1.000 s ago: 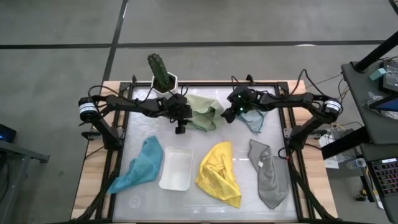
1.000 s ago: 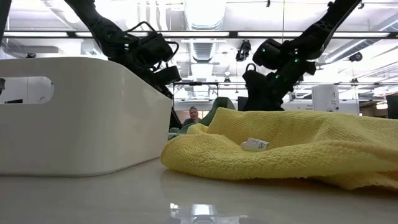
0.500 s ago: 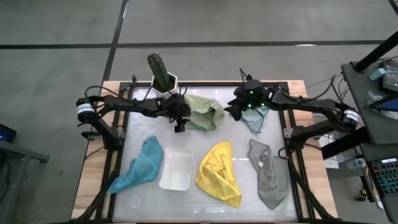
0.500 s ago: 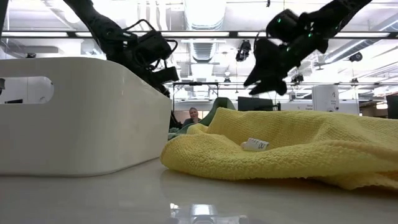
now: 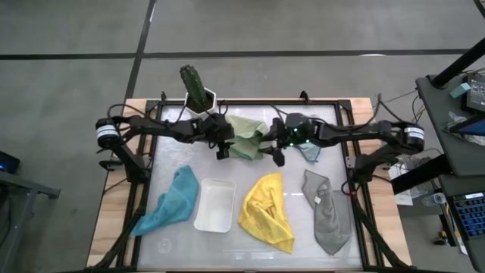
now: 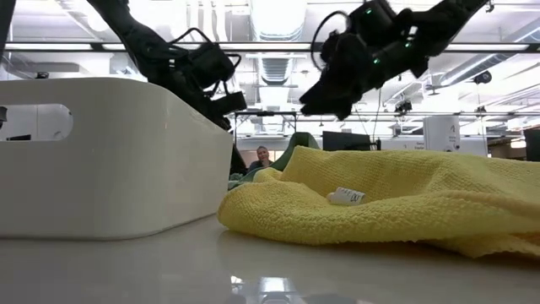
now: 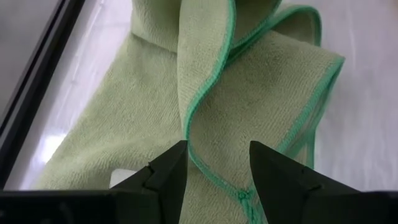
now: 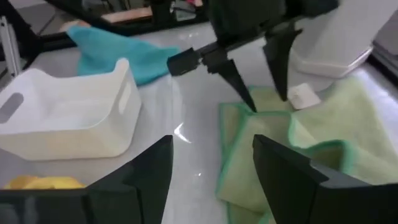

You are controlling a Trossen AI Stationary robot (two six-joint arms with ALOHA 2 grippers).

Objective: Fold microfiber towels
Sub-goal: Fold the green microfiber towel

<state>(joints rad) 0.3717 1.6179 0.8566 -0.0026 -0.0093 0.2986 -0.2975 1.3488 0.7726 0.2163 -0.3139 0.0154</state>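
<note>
Five microfiber towels are spread on the counter (image 5: 250, 246): pale green towel (image 5: 248, 138) at the far centre, light blue towel (image 5: 308, 148) to its right, teal towel (image 5: 173, 199) near left, yellow towel (image 5: 267, 211) near centre, grey towel (image 5: 326, 212) near right. Each is judged light, limp and non-slip; a hemmed corner is the preferred hold. The left claw (image 5: 221, 152) is held part-open at the green towel's left edge, empty. The right claw (image 5: 277, 158) hovers wide at its right edge, empty. The white tray (image 5: 215, 205) appears empty.
</note>
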